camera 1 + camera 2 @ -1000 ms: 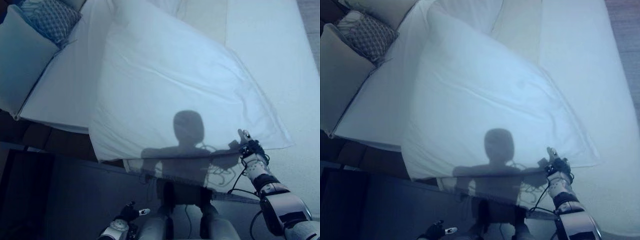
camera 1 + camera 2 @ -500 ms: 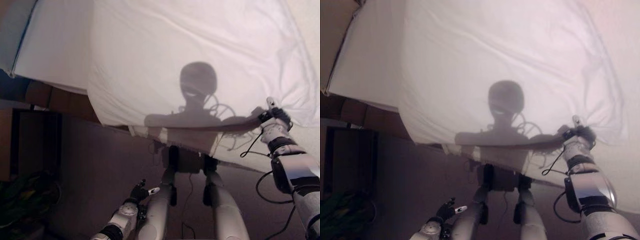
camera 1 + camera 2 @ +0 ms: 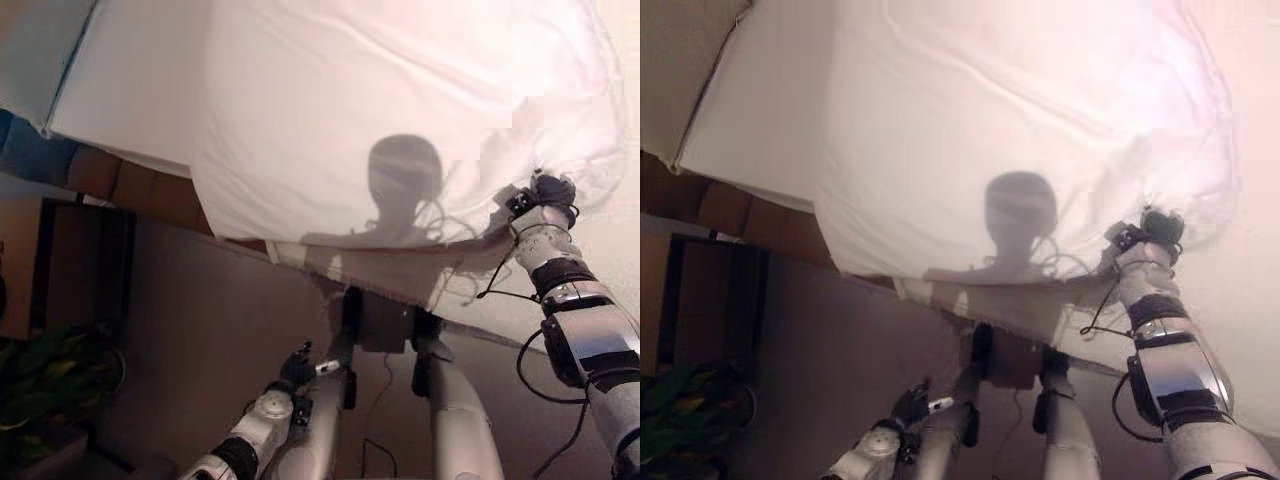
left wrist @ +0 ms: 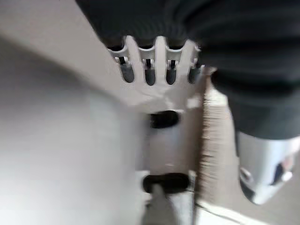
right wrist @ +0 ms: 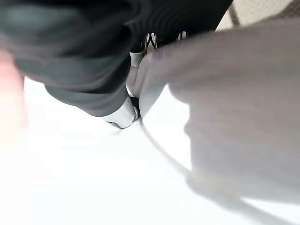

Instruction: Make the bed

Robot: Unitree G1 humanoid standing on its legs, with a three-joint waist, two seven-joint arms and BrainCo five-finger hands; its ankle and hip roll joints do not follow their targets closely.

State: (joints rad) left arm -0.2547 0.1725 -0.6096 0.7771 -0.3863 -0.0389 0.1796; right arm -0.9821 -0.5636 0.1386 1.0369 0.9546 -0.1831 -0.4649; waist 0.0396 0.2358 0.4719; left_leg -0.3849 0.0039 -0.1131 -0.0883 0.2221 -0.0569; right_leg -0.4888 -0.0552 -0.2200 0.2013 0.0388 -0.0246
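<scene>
A large white cover point(image 3: 380, 110) lies spread over the bed, its near edge hanging past the mattress side. My right hand point(image 3: 541, 196) is at that edge on the right, fingers curled into the cloth, which puckers around it. In the right wrist view a grey fold of the cover point(image 5: 220, 89) runs out from under the hand's dark cover point(image 5: 93, 70). My left hand point(image 3: 299, 367) hangs low over the floor, away from the bed, with its fingers point(image 4: 159, 70) curled and nothing in it.
The white sheeted mattress point(image 3: 120, 90) shows bare at the left of the cover. Beneath it runs the brown bed frame point(image 3: 120, 180), with a dark cabinet point(image 3: 85, 270) beside it and something green point(image 3: 45, 370) on the floor at lower left.
The camera has shifted. My right hand, fingers raised at the cover's edge before, has curled onto the cloth and moved up, bunching it. The left hand stays low.
</scene>
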